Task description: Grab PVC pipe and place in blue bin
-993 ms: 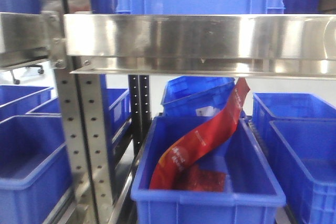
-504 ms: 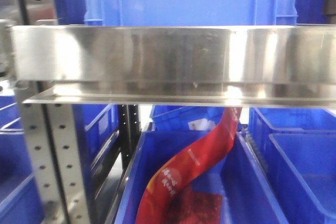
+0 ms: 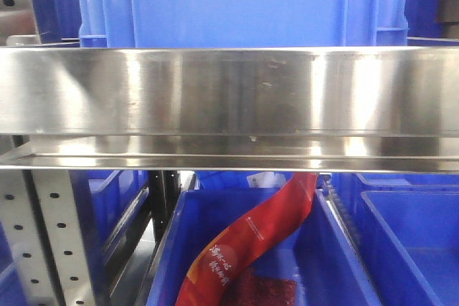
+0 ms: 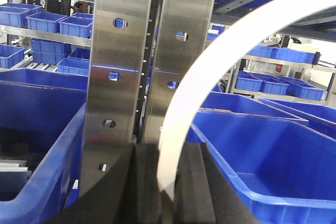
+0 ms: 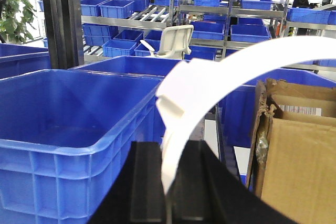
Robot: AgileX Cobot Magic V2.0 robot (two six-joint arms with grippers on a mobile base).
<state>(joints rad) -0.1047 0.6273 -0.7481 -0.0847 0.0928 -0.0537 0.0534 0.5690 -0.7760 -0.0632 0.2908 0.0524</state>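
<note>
Two grippers show only as black fingers at the foot of their wrist views. The left gripper (image 4: 168, 182) has a blue bin (image 4: 37, 129) to its left and steel uprights (image 4: 123, 45) ahead. A white curved strip (image 4: 210, 64) rises from its narrow gap. The right gripper (image 5: 169, 182) has another blue bin (image 5: 79, 124) to its left, a like white band (image 5: 210, 77) between its close-set fingers, and a cardboard box (image 5: 294, 150) to its right. Whether either is the PVC pipe, or is clamped, I cannot tell.

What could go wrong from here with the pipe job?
Steel uprights fill the left wrist view just ahead, so a forward move could strike them. The shelf rail blocks the middle of the front view, and neither arm shows there. A cardboard box stands close beside the blue bin in the right wrist view, risking a snag.
</note>
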